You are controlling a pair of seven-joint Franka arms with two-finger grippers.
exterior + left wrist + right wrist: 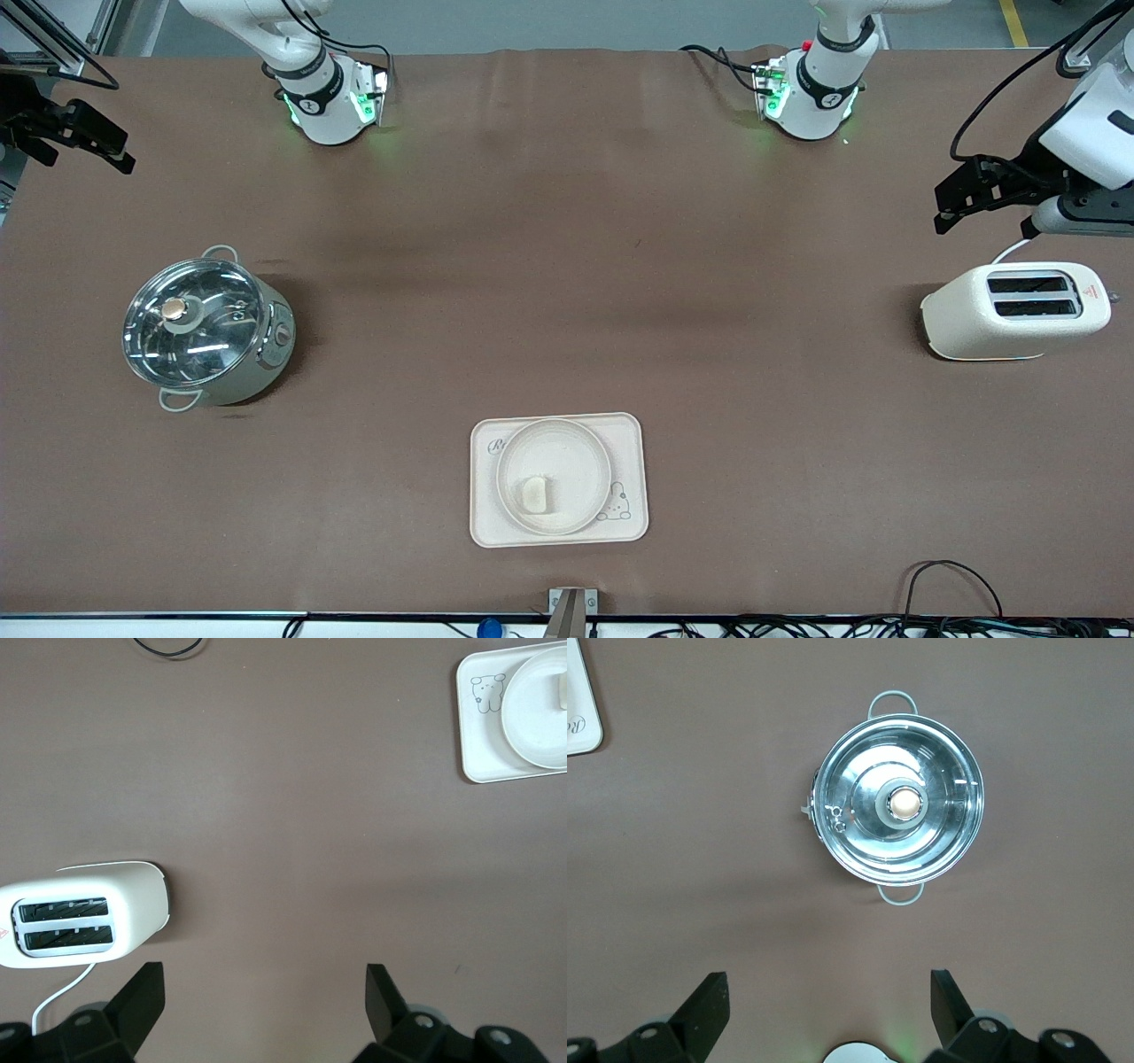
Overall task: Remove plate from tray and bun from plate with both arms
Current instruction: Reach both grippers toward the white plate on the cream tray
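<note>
The round cream plate (567,456) lies on the rectangular cream tray (633,440) near the table's front edge, midway between the arms. The small pale bun (535,494) lies in the plate. The plate (532,722), the bun (563,693) and the tray (483,749) also show in the left wrist view. My left gripper (941,210) is open and empty, up over the table beside the toaster; its jaws stand wide apart in the left wrist view (264,992). My right gripper (89,155) is open and empty, up over the right arm's end of the table (829,992).
A white two-slot toaster (1017,310) with a cord stands at the left arm's end (80,914). A steel pot with a glass lid (205,330) stands at the right arm's end (900,809). A tray corner (580,700) shows in the right wrist view.
</note>
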